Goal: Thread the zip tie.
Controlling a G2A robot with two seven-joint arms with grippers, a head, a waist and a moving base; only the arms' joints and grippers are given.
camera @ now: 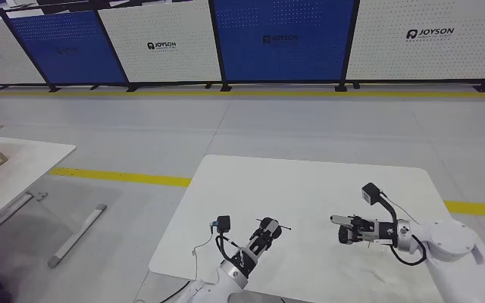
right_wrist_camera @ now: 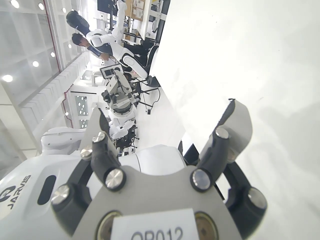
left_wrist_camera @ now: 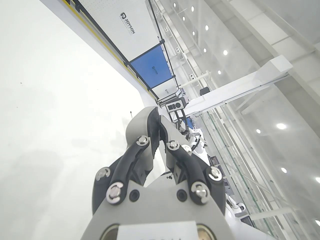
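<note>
One zip tie point(camera: 286, 226) noted: a thin black strip pinched in the left gripper's point(camera: 268, 230) fingers, which are closed tight on it over the near part of the white counter point(camera: 318, 182). Short lengths stick out on either side of the fingertips. Its long axis runs roughly side to side across the counter, with one end pointing toward the right gripper point(camera: 338, 227). Head and tail cannot be told apart. The right gripper's fingers stand wide apart, holding nothing, and face the left gripper, near it but not touching. Count: two grippers, one counter.
</note>
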